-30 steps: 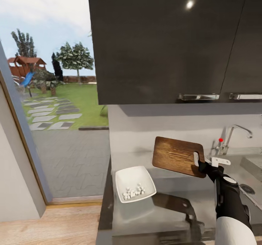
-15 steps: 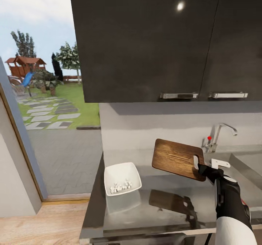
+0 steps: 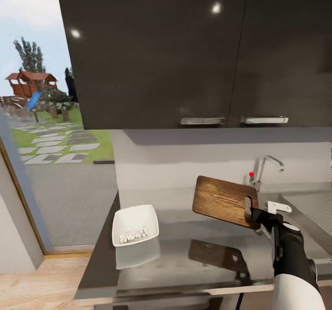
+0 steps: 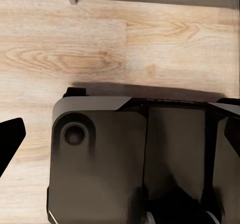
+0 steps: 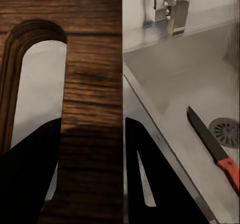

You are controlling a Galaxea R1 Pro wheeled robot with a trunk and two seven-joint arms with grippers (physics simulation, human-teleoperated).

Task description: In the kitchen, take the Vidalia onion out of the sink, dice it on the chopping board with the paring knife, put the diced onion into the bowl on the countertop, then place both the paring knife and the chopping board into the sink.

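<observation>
- Currently the right gripper (image 3: 258,214) is clamped on the chopping board (image 3: 224,200), fingers closed on the strip beside its slot, holding it in the air above the countertop (image 3: 193,259).
- Board's long axis runs across the head view, slot end toward the gripper, far end toward the bowl (image 3: 135,224), face tilted to the camera.
- Board is dark brown wood with rounded corners.
- Bowl is white, with small white bits inside, well apart from the board.
- Paring knife (image 5: 214,149) lies in the sink (image 5: 180,89) near the drain, red handle, dark blade.
- Left gripper (image 4: 120,149): cannot tell how far open, wood floor beyond it.
</observation>
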